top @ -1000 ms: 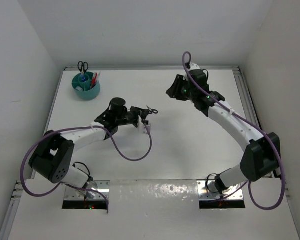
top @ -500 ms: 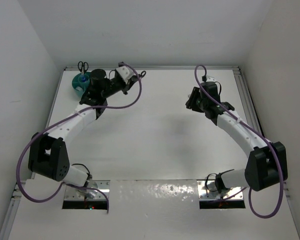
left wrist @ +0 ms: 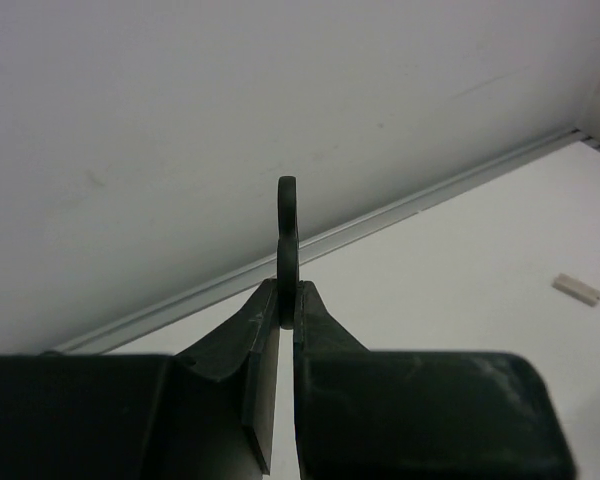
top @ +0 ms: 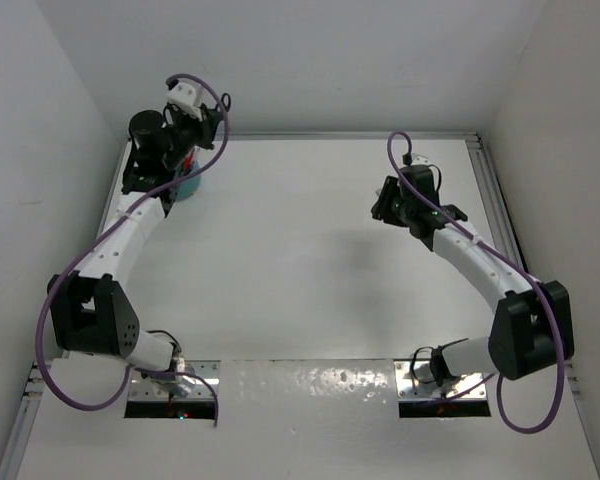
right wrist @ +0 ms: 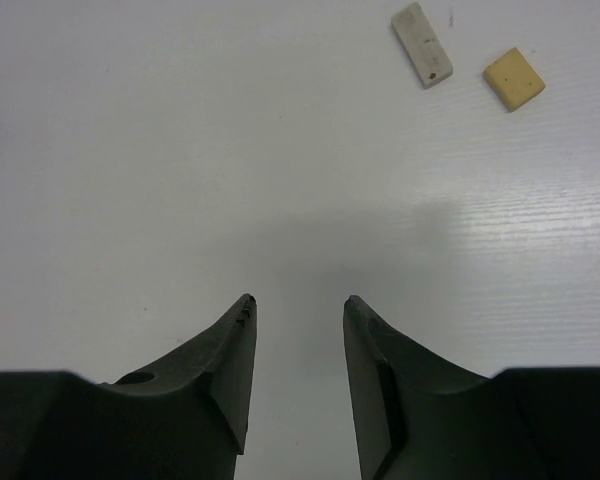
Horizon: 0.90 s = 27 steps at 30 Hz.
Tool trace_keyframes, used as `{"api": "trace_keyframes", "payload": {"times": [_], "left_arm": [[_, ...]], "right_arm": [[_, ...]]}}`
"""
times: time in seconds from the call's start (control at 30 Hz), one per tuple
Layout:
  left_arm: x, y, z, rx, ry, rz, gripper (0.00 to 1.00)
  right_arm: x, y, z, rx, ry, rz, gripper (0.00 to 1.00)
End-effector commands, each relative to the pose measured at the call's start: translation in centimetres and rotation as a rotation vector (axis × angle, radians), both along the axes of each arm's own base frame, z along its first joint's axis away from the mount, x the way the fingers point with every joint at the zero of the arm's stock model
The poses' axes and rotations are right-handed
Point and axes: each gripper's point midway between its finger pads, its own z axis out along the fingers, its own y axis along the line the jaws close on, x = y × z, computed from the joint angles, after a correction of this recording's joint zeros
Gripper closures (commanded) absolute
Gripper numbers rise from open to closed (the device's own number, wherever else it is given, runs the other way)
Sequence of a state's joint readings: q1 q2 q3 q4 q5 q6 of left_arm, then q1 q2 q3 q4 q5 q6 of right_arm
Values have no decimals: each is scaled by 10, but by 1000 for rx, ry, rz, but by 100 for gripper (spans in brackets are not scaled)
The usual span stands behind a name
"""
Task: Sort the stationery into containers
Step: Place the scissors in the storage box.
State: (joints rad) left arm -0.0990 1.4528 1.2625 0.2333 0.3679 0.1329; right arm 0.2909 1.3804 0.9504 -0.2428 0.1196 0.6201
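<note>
1. Teal organiser [top: 188, 186] sits at the far-left corner of the tabletop [top: 300, 260], mostly hidden under the left arm. Its compartments cannot be made out.
2. Left claw [left wrist: 288, 300] is clenched on black-handled scissors [left wrist: 287, 230]. In the left wrist view the handle loop is seen edge-on, poking out past the fingertips.
3. Scissors are off the tabletop, held above and just beyond the organiser, close to the back wall. The blades are hidden by the claw, so which way they point cannot be told.
4. Handling judgement: the scissors are stiff, thin and light. A pinch on the flat of the handle holds them, but they could pivot in the grip, so they should be lowered slowly.
5. Step in hand, by judgement: line the scissors up over a compartment of the organiser, then let go.
6. Right claw [right wrist: 299, 302] is released and empty, hovering over bare tabletop well to the right of the organiser.
7. Grey-white block [right wrist: 422, 45] and yellow block [right wrist: 513, 79] lie flat, near each other but apart, just ahead of the right claw and well away from the organiser.
8. Blocks look small, rigid and light. They are best taken across their short sides, with the fingers brought right down to the tabletop since they sit low.
</note>
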Motion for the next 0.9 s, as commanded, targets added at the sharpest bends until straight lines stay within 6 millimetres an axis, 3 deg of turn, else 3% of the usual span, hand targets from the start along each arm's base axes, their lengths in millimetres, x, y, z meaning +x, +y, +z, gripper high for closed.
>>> {"api": "trace_keyframes", "payload": {"times": [0.0, 0.13, 0.2, 0.4, 0.6, 0.67, 0.87], "left_arm": [[0, 43, 42, -42, -78, 166, 100], [4, 78, 49, -98, -79, 291, 100], [3, 113, 47, -105, -71, 390, 100], [-6, 171, 46, -128, -62, 576, 100], [-1, 205, 56, -143, -91, 622, 100], [9, 208, 53, -132, -87, 588, 100], [46, 220, 22, -108, -57, 539, 100]], "right_arm": [[16, 5, 16, 15, -61, 8, 60], [20, 11, 20, 23, -52, 32, 60], [21, 11, 18, 21, -48, 32, 60], [27, 21, 24, 62, -68, 57, 60], [27, 20, 20, 58, -71, 59, 60], [29, 24, 21, 62, -73, 75, 60], [39, 32, 19, 71, -41, 101, 60]]}}
